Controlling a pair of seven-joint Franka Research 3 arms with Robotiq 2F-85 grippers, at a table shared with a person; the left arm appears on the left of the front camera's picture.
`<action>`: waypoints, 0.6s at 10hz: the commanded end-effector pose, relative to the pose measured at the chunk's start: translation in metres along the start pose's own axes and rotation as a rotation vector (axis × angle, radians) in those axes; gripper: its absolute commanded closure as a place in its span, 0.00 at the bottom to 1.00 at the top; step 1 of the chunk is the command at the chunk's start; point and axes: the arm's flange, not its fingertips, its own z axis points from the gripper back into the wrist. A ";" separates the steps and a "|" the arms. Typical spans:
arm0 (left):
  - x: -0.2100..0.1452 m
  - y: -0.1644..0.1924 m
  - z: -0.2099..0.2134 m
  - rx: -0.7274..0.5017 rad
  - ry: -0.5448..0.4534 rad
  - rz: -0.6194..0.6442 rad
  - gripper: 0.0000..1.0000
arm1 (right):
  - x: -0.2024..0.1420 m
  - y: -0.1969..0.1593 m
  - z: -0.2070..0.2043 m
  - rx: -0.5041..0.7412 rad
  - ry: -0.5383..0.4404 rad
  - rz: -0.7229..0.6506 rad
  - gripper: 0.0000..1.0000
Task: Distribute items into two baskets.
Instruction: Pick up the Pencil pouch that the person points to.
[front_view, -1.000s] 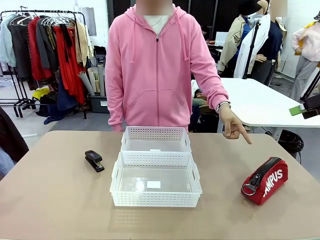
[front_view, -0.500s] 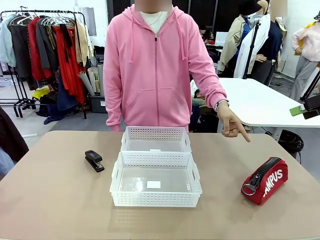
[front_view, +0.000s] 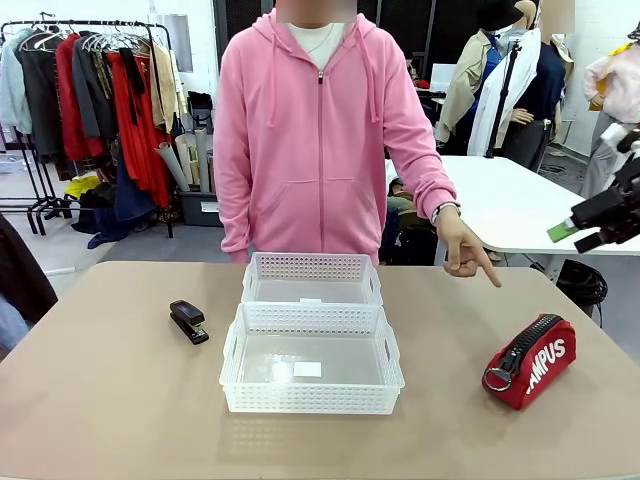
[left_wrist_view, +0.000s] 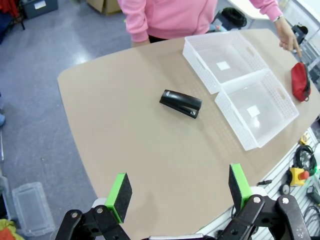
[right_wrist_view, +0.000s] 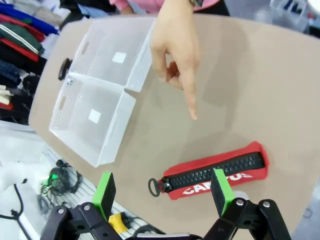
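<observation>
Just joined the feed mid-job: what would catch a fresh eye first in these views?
The person's hand points a finger down toward the red CAMPUS pouch, which lies at the right of the table. Two empty white baskets sit end to end at the centre, with the black stapler just to their left. The left gripper and the right gripper hang above the table, jaws open.

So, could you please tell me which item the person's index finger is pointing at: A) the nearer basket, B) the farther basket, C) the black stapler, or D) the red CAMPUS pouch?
D: the hand extends its index finger downward toward the red pouch, which lies close to the fingertip.
</observation>
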 end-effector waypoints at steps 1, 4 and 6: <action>0.000 0.000 0.000 -0.001 -0.002 -0.002 0.00 | 0.020 0.008 0.003 -0.035 0.091 -0.108 0.00; 0.000 0.000 0.000 -0.001 -0.002 -0.002 0.00 | 0.025 0.017 -0.011 -0.173 0.234 -0.182 0.00; 0.000 0.000 0.000 -0.001 -0.002 -0.002 0.00 | 0.025 0.023 -0.022 -0.258 0.329 -0.196 0.00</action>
